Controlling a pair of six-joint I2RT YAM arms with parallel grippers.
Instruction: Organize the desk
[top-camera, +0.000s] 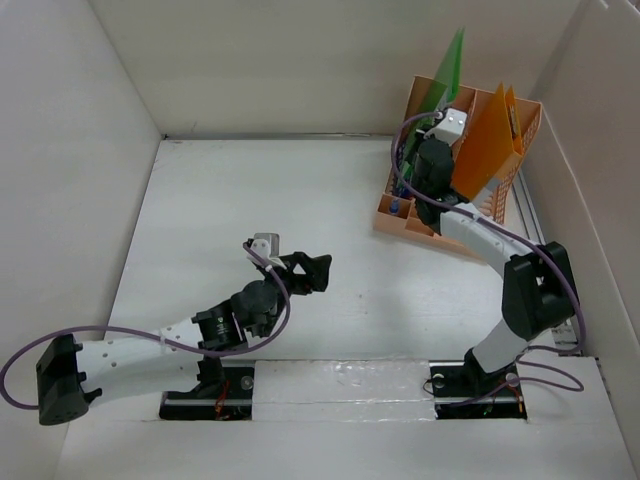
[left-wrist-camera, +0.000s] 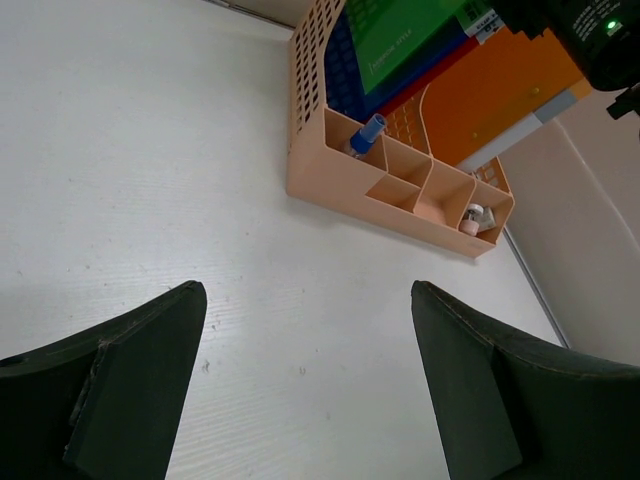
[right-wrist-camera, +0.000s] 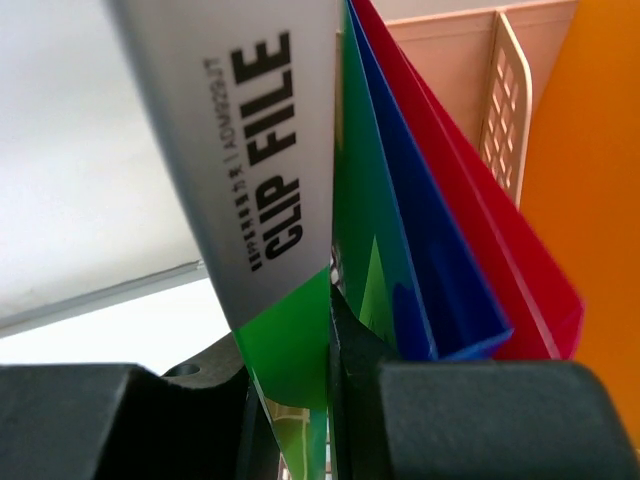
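File (right-wrist-camera: 365, 230) green, upright in rack (left-wrist-camera: 340, 190) | right claw (right-wrist-camera: 300, 390) clamped on it | left claw (left-wrist-camera: 305, 295) wide, empty over desk (top-camera: 300, 200)

the white desk (top-camera: 300, 210), faintly wood-grained, lies between plain white walls (top-camera: 300, 60). a peach-orange slotted file rack (top-camera: 392, 222) stands directly on it in the far right corner, close to the right wall. two black arm bases (top-camera: 210, 395) sit well apart along its near edge.
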